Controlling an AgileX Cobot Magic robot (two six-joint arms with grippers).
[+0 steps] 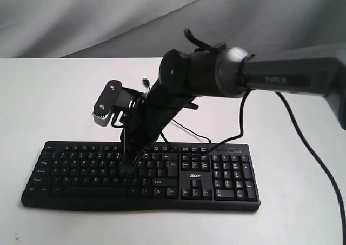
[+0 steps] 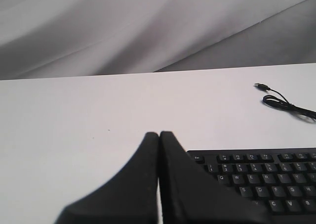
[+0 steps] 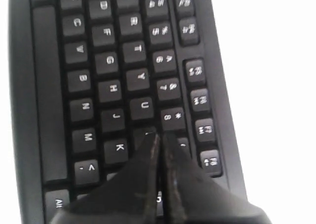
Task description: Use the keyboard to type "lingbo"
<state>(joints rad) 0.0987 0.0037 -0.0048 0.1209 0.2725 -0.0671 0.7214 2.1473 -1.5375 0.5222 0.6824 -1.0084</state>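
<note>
Grey cloth [image 1: 81,18] hangs behind a white desk [image 1: 48,93]. The keyboard [image 1: 86,169] lies at the lower middle of the exterior frame, its cable [image 1: 189,131] trailing behind it. The right arm [image 1: 281,74] reaches in from the right edge, and the right gripper [image 1: 128,166] points down at the letter keys, left of centre.

In the left wrist view the left gripper [image 2: 159,135] sits at bottom centre, jaws pressed together and holding nothing. The keyboard [image 2: 261,177] fills the lower right.

In the right wrist view the right gripper [image 3: 159,136] is at bottom centre, jaws likewise pressed together, tips over the key between U, 8 and K. Whether they touch it I cannot tell.
</note>
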